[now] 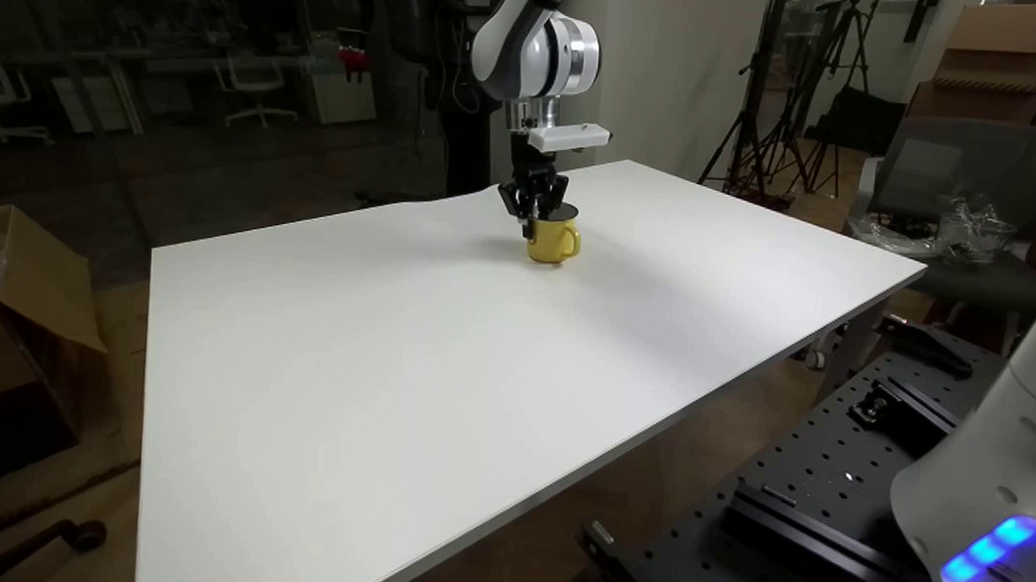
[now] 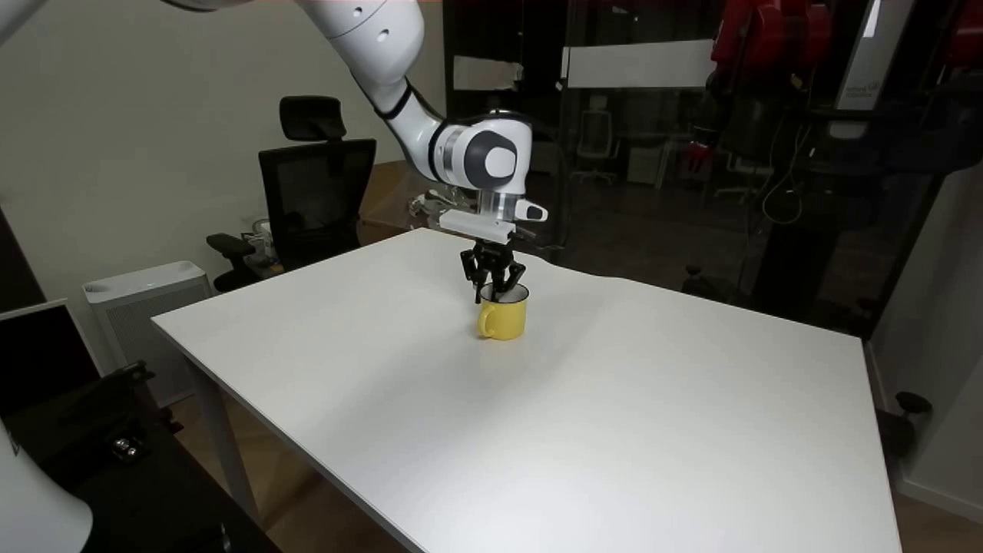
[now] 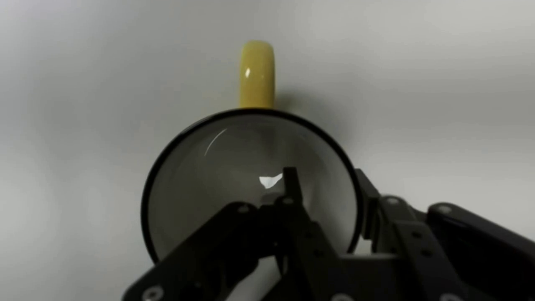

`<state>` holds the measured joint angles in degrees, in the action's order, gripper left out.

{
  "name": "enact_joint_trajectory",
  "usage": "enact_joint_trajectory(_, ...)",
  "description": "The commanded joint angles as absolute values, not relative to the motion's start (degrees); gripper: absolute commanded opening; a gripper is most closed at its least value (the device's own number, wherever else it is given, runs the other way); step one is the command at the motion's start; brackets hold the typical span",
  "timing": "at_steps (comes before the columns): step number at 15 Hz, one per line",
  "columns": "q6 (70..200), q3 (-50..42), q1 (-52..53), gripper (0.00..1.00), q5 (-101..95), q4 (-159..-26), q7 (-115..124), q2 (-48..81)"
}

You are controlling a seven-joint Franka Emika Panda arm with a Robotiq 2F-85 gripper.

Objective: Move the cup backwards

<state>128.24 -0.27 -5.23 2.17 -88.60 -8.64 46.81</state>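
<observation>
The cup is a yellow mug with a dark rim line and a pale inside. It stands upright on the white table in both exterior views (image 1: pixel 554 245) (image 2: pixel 507 320). In the wrist view the cup (image 3: pixel 225 167) is seen from above, its handle towards the top. My gripper (image 3: pixel 328 184) straddles the cup's wall, one finger inside and one just outside. A gap shows between the inner finger and the wall, so the jaws are open. The gripper also shows in both exterior views (image 1: pixel 535 221) (image 2: pixel 486 296), pointing down at the rim. The inner fingertip is hidden in an exterior view.
The white table (image 1: pixel 372 363) extends around the cup, with its far edge a little behind it. A cardboard box (image 1: pixel 30 301) stands on the floor beside the table. A black office chair (image 2: pixel 315 200) and dark equipment stand beyond the table's edges.
</observation>
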Motion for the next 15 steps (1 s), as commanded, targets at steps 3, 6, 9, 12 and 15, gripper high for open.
enact_joint_trajectory(3, 128.60, -0.10, -5.29, 0.62, 1.77, -88.78, -8.56, 46.55)
enact_joint_trajectory(6, 130.37, -0.61, -4.49, 0.80, 0.67, -90.32, -8.37, 44.74)
enact_joint_trajectory(9, 132.23, -0.85, -3.62, 1.00, -0.86, -91.81, -7.99, 42.58)
enact_joint_trajectory(12, 133.93, -0.66, -2.80, 1.00, -1.96, -94.26, -7.95, 39.47)
enact_joint_trajectory(15, 135.92, -0.16, -2.10, 1.00, -2.39, -98.63, -8.07, 34.60)
